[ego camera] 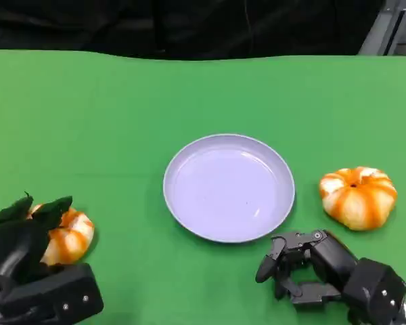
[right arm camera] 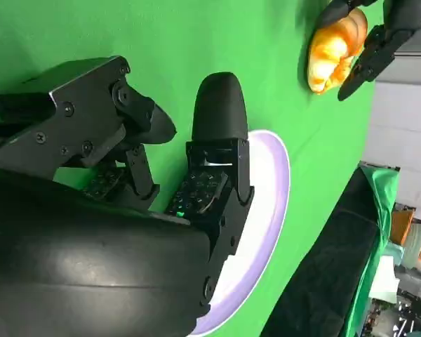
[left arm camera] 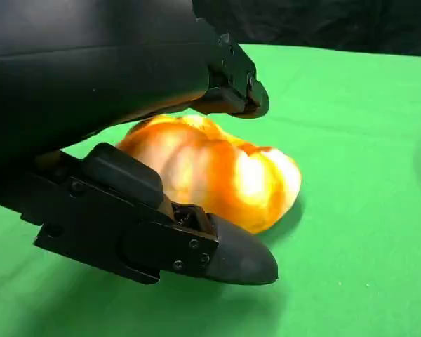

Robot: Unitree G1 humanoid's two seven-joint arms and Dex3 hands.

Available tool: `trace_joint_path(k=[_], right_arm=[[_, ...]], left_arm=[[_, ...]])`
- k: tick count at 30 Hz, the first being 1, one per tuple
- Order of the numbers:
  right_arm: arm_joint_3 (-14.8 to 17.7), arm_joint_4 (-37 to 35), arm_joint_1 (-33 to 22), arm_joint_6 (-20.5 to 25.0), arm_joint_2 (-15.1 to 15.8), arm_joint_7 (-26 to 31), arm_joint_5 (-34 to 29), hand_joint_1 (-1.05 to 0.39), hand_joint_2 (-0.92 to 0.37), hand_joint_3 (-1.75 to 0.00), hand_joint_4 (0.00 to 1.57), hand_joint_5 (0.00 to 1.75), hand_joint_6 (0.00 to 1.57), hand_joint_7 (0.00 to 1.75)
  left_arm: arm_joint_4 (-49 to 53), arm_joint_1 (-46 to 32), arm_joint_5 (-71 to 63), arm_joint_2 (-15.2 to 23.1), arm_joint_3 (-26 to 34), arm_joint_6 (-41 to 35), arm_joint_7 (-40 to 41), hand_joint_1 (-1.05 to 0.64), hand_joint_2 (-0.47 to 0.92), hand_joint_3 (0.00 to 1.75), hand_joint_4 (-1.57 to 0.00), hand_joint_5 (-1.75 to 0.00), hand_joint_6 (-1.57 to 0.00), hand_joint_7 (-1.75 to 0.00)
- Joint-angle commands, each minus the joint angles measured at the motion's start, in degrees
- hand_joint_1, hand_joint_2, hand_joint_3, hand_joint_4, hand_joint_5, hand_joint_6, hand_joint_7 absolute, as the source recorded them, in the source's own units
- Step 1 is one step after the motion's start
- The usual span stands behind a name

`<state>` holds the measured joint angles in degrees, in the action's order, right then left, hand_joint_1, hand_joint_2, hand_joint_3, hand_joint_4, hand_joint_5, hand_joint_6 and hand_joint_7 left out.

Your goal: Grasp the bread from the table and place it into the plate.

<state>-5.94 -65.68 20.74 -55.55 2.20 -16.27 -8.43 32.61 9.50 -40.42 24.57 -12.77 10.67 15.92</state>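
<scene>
— So, what's at the left?
— The left hand [ego camera: 27,237] has its fingers closed around a bread roll [ego camera: 69,238] that sits on the green table [ego camera: 108,115].
— And the middle?
— The lilac plate [ego camera: 229,187], nothing in it.
— The right?
— A second bread roll [ego camera: 358,196] beside the plate; the right hand [ego camera: 311,267] nearby holds nothing, fingers apart.
</scene>
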Motion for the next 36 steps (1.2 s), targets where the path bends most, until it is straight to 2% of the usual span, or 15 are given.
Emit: trace_joint_path(k=[1,15,22,23,25,26,27,30,36], right_arm=[[0.2,0.1,0.2,0.1,0.7,0.0,0.2,0.18,-0.59,-1.01,0.98,1.31,1.01,0.89],[0.1,0.3,-0.1,-0.4,0.7,0.2,0.1,0.21,-0.6,-1.01,0.98,1.3,1.01,0.9],[0.1,0.5,-0.1,-0.1,0.8,0.4,0.0,0.2,-0.61,-1.0,0.99,1.3,1.02,0.9],[0.0,0.5,-0.1,-0.2,0.9,0.6,-0.2,0.2,-0.6,-0.99,0.99,1.3,1.01,0.9],[-0.1,0.5,-0.1,-0.3,0.9,0.9,-0.4,0.2,-0.6,-0.99,0.99,1.3,1.01,0.9],[0.0,0.5,-0.1,-0.2,0.8,0.6,-0.2,0.2,-0.61,-0.99,0.99,1.29,1.01,0.9],[0.1,0.4,-0.1,-0.1,0.8,0.4,0.0,0.2,-0.61,-0.99,0.99,1.29,1.01,0.9],[0.0,0.5,-0.1,-0.1,0.8,0.5,-0.1,0.21,-0.61,-0.98,0.98,1.29,1.01,0.9],[0.0,0.6,-0.1,-0.2,0.9,0.6,-0.2,0.2,-0.62,-0.97,0.99,1.29,1.01,0.9]], left_arm=[[2.1,1.1,0.9,1.5,-0.2,1.0,0.9,-0.93,0.92,0.21,-0.15,-0.02,-0.29,0.0],[15.7,6.9,3.0,1.4,-2.0,7.3,3.6,-0.83,0.92,0.23,-0.26,-0.04,-0.33,-0.01],[19.2,8.6,3.6,1.3,-2.9,8.5,3.3,-0.78,0.92,0.26,-0.33,-0.04,-0.35,-0.01],[19.3,8.6,3.7,1.3,-3.1,8.7,3.2,-0.71,0.92,0.24,-0.34,-0.04,-0.36,-0.01],[19.4,8.7,4.0,1.4,-3.4,8.8,3.3,-0.67,0.92,0.22,-0.35,-0.04,-0.36,-0.01],[19.4,8.6,4.2,1.5,-3.5,9.4,3.3,-0.59,0.91,0.2,-0.35,-0.03,-0.37,-0.01],[19.5,8.6,4.3,1.5,-3.6,9.8,3.4,-0.43,0.91,0.13,-0.37,-0.03,-0.38,-0.01],[19.2,8.4,5.1,1.6,-3.5,10.9,3.0,-0.24,0.91,0.04,-0.4,-0.01,-0.4,-0.01],[18.1,7.9,6.0,2.0,-3.5,10.9,1.3,-0.12,0.91,0.01,-0.39,0.0,-0.39,0.0]])
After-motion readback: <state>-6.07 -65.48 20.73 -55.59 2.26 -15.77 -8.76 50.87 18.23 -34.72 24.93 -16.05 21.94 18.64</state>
